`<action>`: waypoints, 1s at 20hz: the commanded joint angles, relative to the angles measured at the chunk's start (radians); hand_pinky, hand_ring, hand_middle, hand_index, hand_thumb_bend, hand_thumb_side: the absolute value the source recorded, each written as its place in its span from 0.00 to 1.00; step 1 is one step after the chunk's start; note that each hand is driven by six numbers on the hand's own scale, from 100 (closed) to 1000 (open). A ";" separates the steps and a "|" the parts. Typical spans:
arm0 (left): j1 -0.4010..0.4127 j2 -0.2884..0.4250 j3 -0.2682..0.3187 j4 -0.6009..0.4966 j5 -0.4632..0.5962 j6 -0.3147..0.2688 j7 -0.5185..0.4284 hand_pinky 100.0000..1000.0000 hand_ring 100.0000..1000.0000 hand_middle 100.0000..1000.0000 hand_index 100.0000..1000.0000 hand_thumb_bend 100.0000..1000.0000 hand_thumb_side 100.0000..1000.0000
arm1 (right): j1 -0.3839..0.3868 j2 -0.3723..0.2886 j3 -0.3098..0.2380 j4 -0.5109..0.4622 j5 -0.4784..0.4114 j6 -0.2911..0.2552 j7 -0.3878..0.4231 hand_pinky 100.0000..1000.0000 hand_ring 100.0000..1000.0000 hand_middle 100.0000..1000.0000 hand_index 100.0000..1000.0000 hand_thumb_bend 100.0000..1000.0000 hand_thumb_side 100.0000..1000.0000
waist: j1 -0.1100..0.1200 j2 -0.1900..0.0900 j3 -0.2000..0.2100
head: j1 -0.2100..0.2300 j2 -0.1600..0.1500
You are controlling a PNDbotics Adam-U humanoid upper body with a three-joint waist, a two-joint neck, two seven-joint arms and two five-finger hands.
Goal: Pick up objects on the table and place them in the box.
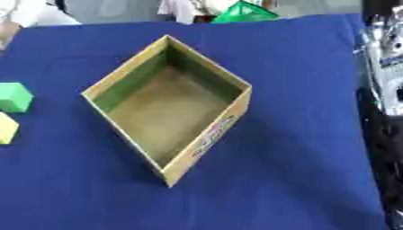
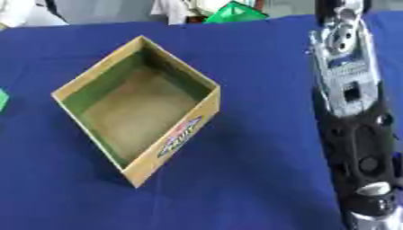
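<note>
Blue cloth (image 1: 299, 170) is covering the table, and an open cardboard box (image 1: 206, 67) is sitting on it, turned cornerwise and holding nothing. Red and blue lettering is running along the box's near right wall, too blurred to read. Left of the box, a green block (image 1: 14, 96) and a yellow block (image 1: 6, 128) are lying near each other. Right of the box, the robot's right arm (image 2: 350, 112) is raised well above the cloth; its fingers cannot be made out.
</note>
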 commanded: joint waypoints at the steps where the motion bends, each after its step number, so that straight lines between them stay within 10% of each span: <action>1: -0.022 0.052 0.020 0.022 -0.055 -0.015 -0.053 0.73 0.80 0.77 0.90 0.72 0.60 | -0.016 -0.021 -0.003 -0.005 0.002 -0.001 0.004 0.81 0.84 0.66 0.82 0.11 1.00 | 0.001 -0.015 0.003 | 0.004 -0.006; 11: -0.079 0.054 0.005 0.061 -0.076 -0.062 -0.110 0.75 0.80 0.74 0.89 0.77 0.60 | -0.017 -0.018 0.003 0.001 0.003 -0.004 0.010 0.81 0.84 0.66 0.82 0.11 1.00 | 0.000 -0.021 0.009 | 0.090 -0.001; 20: -0.145 0.075 -0.025 0.136 0.025 -0.103 -0.154 0.75 0.79 0.71 0.87 0.77 0.56 | -0.020 -0.016 0.007 0.007 0.003 -0.007 0.013 0.81 0.84 0.66 0.82 0.11 1.00 | -0.005 -0.026 0.011 | 0.072 -0.002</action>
